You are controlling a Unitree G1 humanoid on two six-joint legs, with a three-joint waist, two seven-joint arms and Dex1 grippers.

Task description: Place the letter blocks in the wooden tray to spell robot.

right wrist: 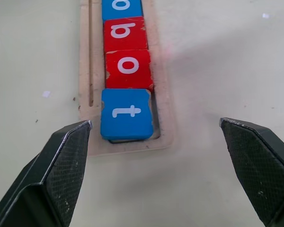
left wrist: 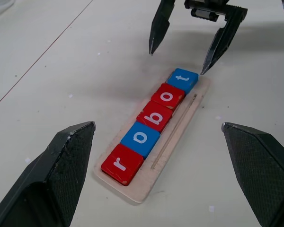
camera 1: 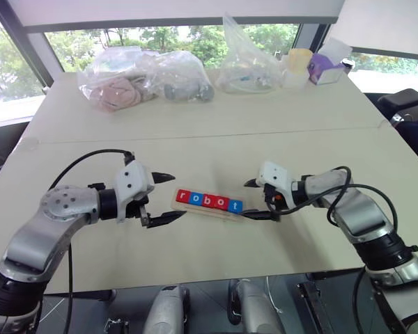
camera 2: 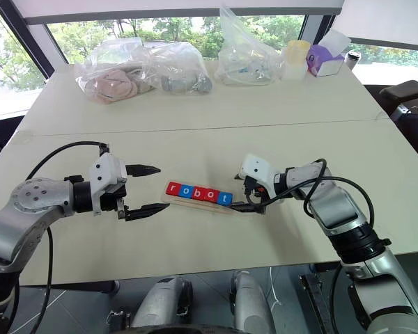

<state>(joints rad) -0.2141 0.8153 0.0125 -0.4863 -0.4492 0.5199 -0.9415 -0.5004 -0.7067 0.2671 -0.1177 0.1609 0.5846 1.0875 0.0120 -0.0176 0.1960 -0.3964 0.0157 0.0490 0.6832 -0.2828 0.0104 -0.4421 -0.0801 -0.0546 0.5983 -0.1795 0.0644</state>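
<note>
From the head, the five small red and blue letter blocks [camera 1: 210, 200] sit in the long pale wooden tray [camera 1: 184, 207] mid-table, so the word reads robot.

The left gripper [camera 1: 165, 198] waits beside it, spread, empty.

From the right wrist, the right gripper [right wrist: 156, 165] is spread wide by the blue t block [right wrist: 126, 114].

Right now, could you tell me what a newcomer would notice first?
Mid-table, the tray holds five letter blocks spelling robot, some red, some blue. The left gripper and right gripper stand open at either end of it. Plastic bags lie along the far edge.
</note>
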